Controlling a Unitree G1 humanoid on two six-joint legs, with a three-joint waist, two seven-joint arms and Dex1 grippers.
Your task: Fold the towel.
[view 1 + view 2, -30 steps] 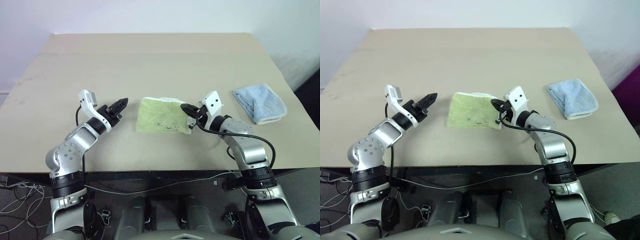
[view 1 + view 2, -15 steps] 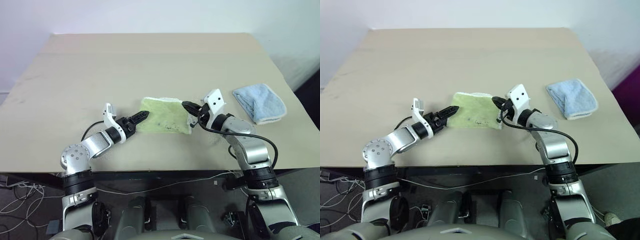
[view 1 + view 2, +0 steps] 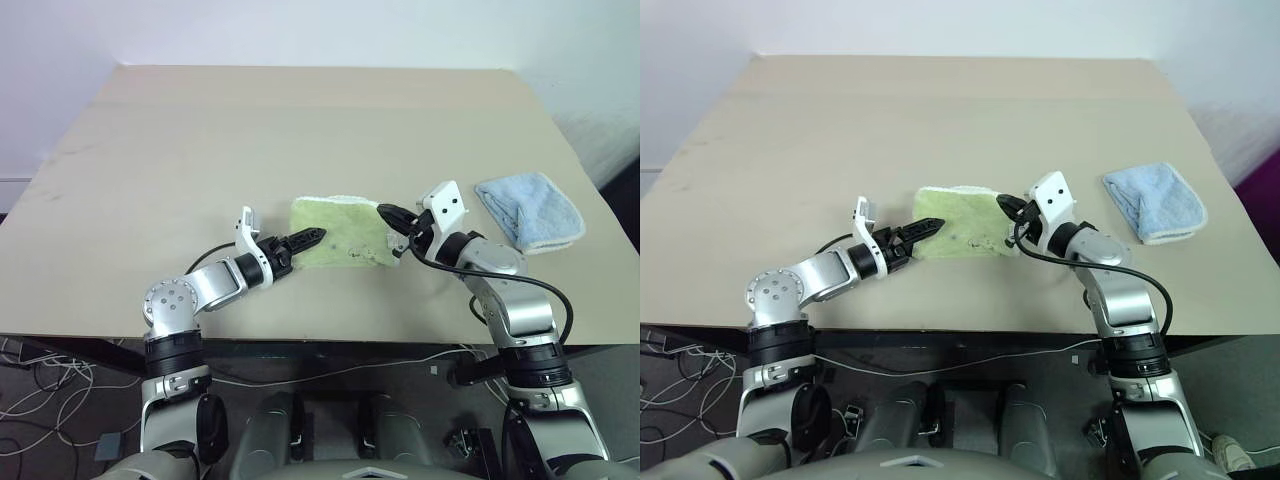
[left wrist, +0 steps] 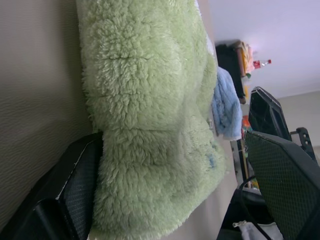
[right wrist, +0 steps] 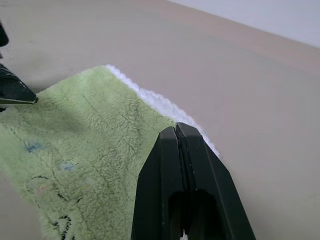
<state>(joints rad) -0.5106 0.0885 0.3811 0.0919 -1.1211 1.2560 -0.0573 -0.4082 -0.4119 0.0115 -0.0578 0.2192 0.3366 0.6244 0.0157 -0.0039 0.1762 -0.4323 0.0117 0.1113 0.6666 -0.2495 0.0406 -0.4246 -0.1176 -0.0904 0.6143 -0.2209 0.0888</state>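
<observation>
The towel [image 3: 340, 230], light yellow-green with a white edge, lies folded flat near the middle of the table [image 3: 200, 130]. My left gripper [image 3: 306, 239] reaches in low from the left and stands open at the towel's left edge. In the left wrist view its two black fingers [image 4: 75, 190] are spread wide, with the fluffy cloth [image 4: 150, 125] between them. My right gripper [image 3: 386, 212] is shut, its tips hovering at the towel's right edge. The right wrist view shows these fingers [image 5: 180, 165] pressed together over the cloth, with nothing seen between them.
A smaller light blue towel [image 3: 530, 210] lies folded at the right side of the table, beyond my right arm. The table's front edge runs just below both forearms. Bare tabletop stretches behind and to the left of the towel.
My left arm has swung right and down from open tabletop to the towel's left edge, and its jaws have opened. The right gripper has stayed shut at the right edge.
</observation>
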